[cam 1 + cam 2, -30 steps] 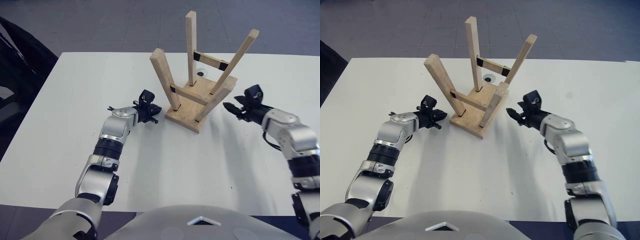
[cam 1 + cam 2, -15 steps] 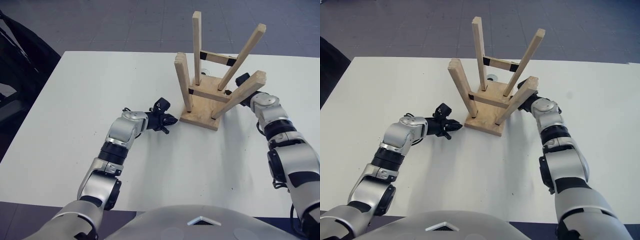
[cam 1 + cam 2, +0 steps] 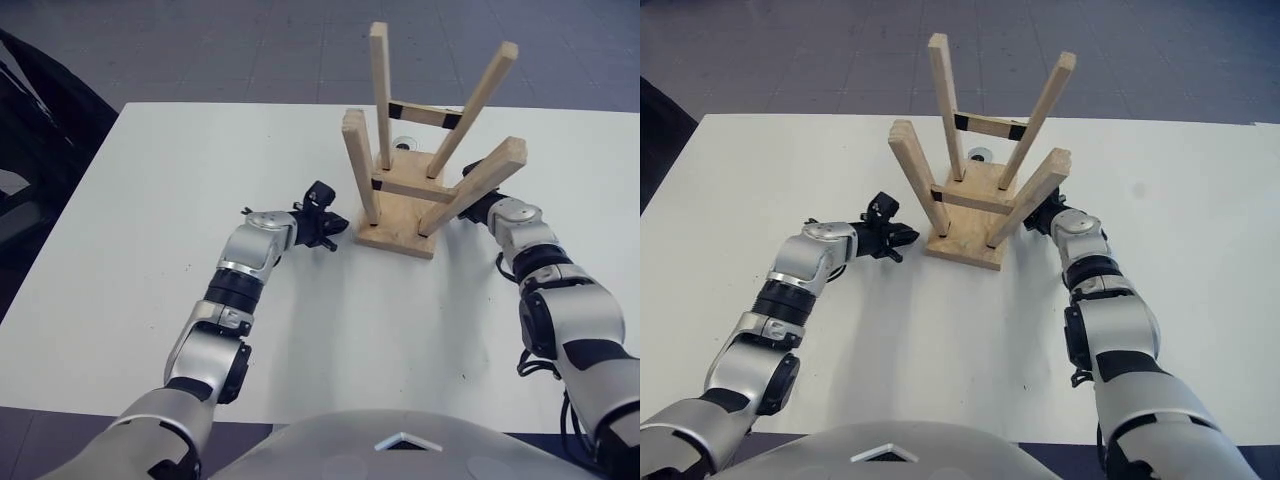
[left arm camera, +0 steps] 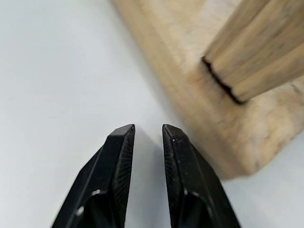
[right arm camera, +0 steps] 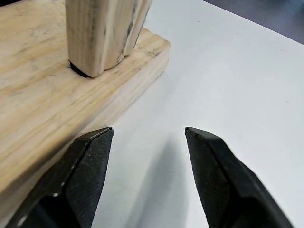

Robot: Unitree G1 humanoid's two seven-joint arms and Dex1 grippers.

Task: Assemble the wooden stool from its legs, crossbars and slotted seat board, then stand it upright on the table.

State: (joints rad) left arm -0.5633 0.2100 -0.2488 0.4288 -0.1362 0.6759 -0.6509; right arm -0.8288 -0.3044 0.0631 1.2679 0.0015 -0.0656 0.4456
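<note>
Left gripper (image 3: 337,228) sat low on the white table (image 3: 150,260), tips aimed at the left edge of the seat board (image 3: 395,228), just beside it and not touching. From the head cameras, the stool (image 3: 420,150) stood upside down at the far middle of the table. Its board lay flat, four legs splayed upward, and crossbars (image 3: 425,115) with dark ends bridged them. Right arm (image 3: 525,240) lay along the stool's right side, its wrist tucked behind the near right leg (image 3: 470,185).

Over to the left wrist camera: the two black fingers (image 4: 121,156) were a narrow gap apart with nothing between them and bare table beneath. The board's corner, a leg seated in its slot, sat just ahead.

Right wrist camera: the right gripper (image 5: 148,135) had its fingers spread wide and empty, right at the board's edge. One finger ran close alongside the wood, and I couldn't tell whether it touched. A leg stood socketed in the board just beyond.
</note>
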